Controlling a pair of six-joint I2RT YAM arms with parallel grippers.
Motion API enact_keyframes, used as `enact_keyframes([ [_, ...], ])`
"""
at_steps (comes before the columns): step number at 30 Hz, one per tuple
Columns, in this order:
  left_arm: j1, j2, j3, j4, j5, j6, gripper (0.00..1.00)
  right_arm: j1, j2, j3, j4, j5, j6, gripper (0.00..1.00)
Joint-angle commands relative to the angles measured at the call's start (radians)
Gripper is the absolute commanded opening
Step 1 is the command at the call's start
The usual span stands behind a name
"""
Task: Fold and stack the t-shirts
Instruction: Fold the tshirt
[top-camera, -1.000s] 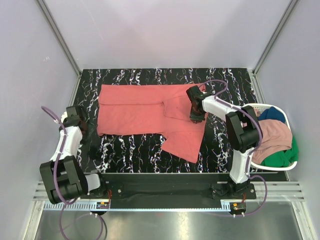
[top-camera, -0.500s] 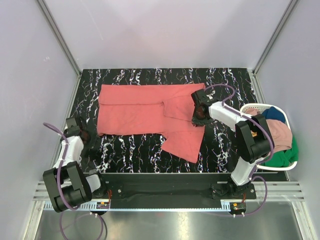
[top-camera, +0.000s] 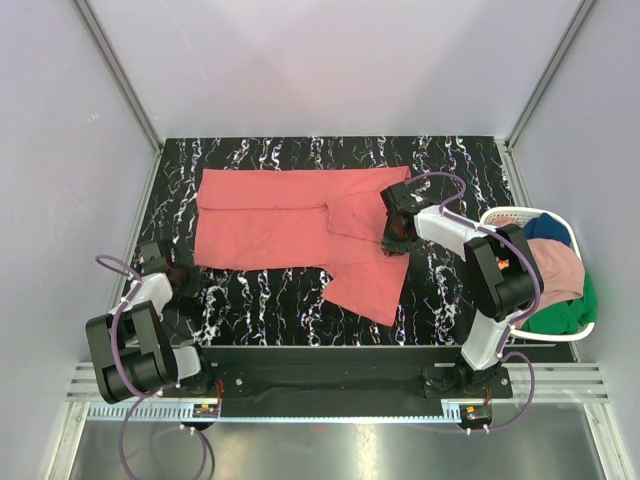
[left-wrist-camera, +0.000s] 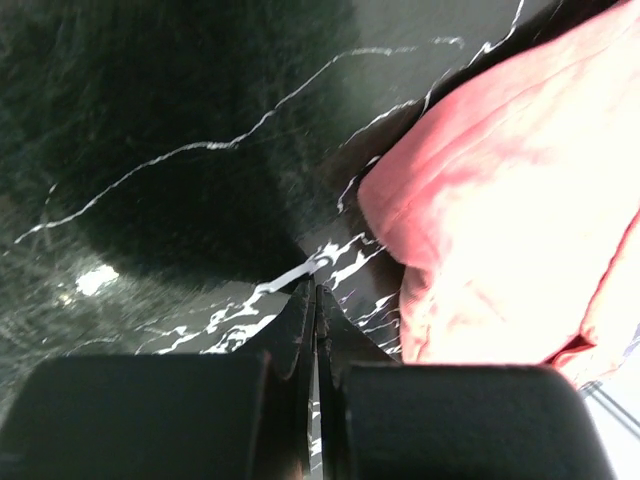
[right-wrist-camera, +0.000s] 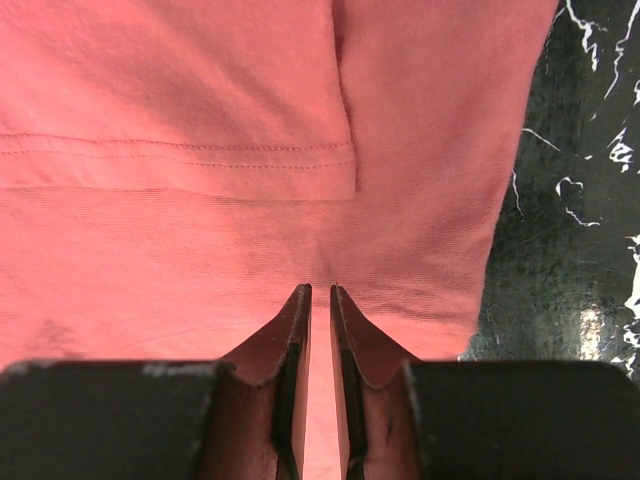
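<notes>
— Left gripper (left-wrist-camera: 316, 292) has come down and shut, empty, far left of the basket (top-camera: 505, 211).
— Right gripper (right-wrist-camera: 320, 295) (a slit apart, grip unclear) rests on the red shirt (top-camera: 270, 220) just left of that basket. Fold slowly, edges matched.

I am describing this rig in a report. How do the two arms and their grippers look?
Both are alike. The left arm and right arm have white links between bulky black joint housings. A thin purple cable loops along each arm. The left gripper and right gripper each have two dark, wedge-shaped fingers on a black block body. No markings are readable.
</notes>
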Motion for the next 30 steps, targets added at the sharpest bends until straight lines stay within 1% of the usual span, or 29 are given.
enact_keyframes([
  [1,-0.002,0.006,0.019,0.048,-0.039,-0.031,0.00,-0.003,-0.003,-0.016,0.036,0.026,-0.005,0.20],
  [5,-0.001,0.006,0.033,0.037,-0.118,-0.031,0.00,-0.008,0.000,-0.025,0.049,0.026,-0.008,0.20],
  [8,-0.001,-0.003,0.041,0.060,-0.161,-0.024,0.00,-0.006,0.007,-0.027,0.052,0.027,-0.008,0.20],
  [11,0.002,-0.009,0.067,0.057,-0.251,-0.011,0.00,-0.011,0.004,-0.039,0.064,0.030,-0.003,0.20],
  [13,0.004,-0.012,0.088,0.074,-0.282,0.012,0.00,-0.015,-0.003,-0.067,0.085,0.011,0.000,0.20],
  [14,0.002,-0.009,0.096,0.117,-0.291,0.015,0.00,-0.018,-0.014,-0.076,0.101,0.008,0.005,0.20],
  [17,0.019,0.009,0.104,0.165,-0.233,0.012,0.00,-0.017,-0.026,-0.093,0.106,0.000,0.008,0.20],
  [19,0.019,-0.004,0.120,0.119,-0.227,0.024,0.00,-0.018,-0.031,-0.101,0.104,0.005,0.000,0.20],
  [20,0.019,-0.015,0.130,0.059,-0.224,0.034,0.01,-0.020,-0.037,-0.102,0.095,0.014,-0.006,0.20],
  [21,0.019,-0.028,0.134,0.033,-0.221,0.066,0.01,-0.021,-0.039,-0.107,0.093,0.016,-0.009,0.20],
  [23,0.019,-0.076,0.128,-0.024,-0.228,0.081,0.01,-0.026,-0.043,-0.108,0.096,0.016,-0.012,0.20],
  [24,0.018,-0.093,0.101,-0.022,-0.210,0.092,0.00,-0.026,-0.042,-0.105,0.096,0.013,-0.015,0.20],
  [25,0.019,-0.103,0.084,-0.009,-0.132,0.095,0.00,-0.026,-0.039,-0.102,0.096,0.010,-0.014,0.20],
  [26,0.018,-0.106,0.062,0.023,-0.095,0.092,0.00,-0.026,-0.034,-0.099,0.096,0.007,-0.015,0.20],
  [27,0.006,-0.088,0.018,0.065,-0.022,0.063,0.00,-0.026,-0.023,-0.081,0.096,-0.003,-0.015,0.20],
  [30,-0.007,-0.066,-0.010,0.106,0.003,0.046,0.00,-0.026,-0.016,-0.070,0.096,-0.007,-0.015,0.20],
])
